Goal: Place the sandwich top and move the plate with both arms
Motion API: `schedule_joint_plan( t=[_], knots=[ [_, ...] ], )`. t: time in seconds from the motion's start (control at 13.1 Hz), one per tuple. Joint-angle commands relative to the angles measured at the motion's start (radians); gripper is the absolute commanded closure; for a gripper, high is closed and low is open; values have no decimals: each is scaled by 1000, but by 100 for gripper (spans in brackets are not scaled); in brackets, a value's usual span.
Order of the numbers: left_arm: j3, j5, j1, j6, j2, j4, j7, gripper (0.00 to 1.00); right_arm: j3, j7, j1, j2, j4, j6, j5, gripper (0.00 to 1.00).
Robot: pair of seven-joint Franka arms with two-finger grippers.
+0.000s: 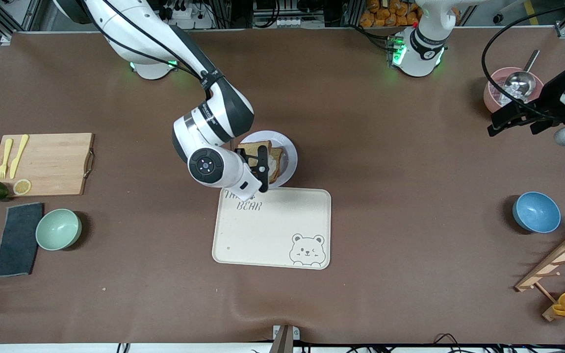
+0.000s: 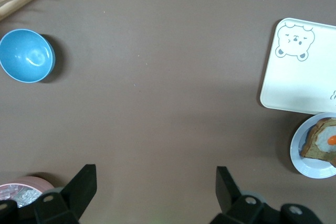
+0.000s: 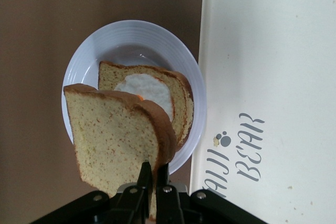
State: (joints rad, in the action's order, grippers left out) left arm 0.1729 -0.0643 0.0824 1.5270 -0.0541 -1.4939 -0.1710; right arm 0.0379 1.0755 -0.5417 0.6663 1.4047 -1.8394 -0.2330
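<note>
— Brown sandwich top (image 3: 118, 140) pinched in the right claw (image 3: 153, 182), over the egg slice (image 3: 152, 95) on the plate (image 3: 86, 61).
— It could land crooked. Left claw (image 2: 155, 192) waits wide over the counter (image 2: 157, 77).

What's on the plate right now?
On the plate lies a bread slice bearing a fried egg. The right gripper holds the sandwich top over it, hiding part of egg and slice.
</note>
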Motion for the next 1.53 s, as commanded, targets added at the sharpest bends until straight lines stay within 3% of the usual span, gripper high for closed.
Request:
schedule_joint_plan(
  t=[0.0, 0.46, 0.69, 1.07, 1.15, 1.38, 1.45],
  knots=[
    [2, -15, 7, -11, -38, 17, 1, 0, -10, 14, -3, 29, -26, -27, -12, 100],
    [2, -18, 8, -11, -81, 17, 4, 0, -10, 12, -4, 45, -26, -66, -14, 100],
    [0, -182, 11, -11, -144, 17, 56, 0, -10, 15, -4, 45, -23, -61, -17, 100],
    [2, -195, 2, 24, -216, 18, 173, 0, -9, 14, -9, 45, -15, -55, -19, 100],
    [3, -250, 5, 30, -228, 14, 171, 0, -9, 14, -14, 44, -15, -54, -19, 100],
    [7, -360, 10, 53, -269, -49, 198, 0, -7, 14, -24, 45, -13, -47, -20, 100],
    [8, -389, -1, 114, -270, -98, 212, 0, -7, 9, -29, 44, -10, -47, -31, 100]
  ],
)
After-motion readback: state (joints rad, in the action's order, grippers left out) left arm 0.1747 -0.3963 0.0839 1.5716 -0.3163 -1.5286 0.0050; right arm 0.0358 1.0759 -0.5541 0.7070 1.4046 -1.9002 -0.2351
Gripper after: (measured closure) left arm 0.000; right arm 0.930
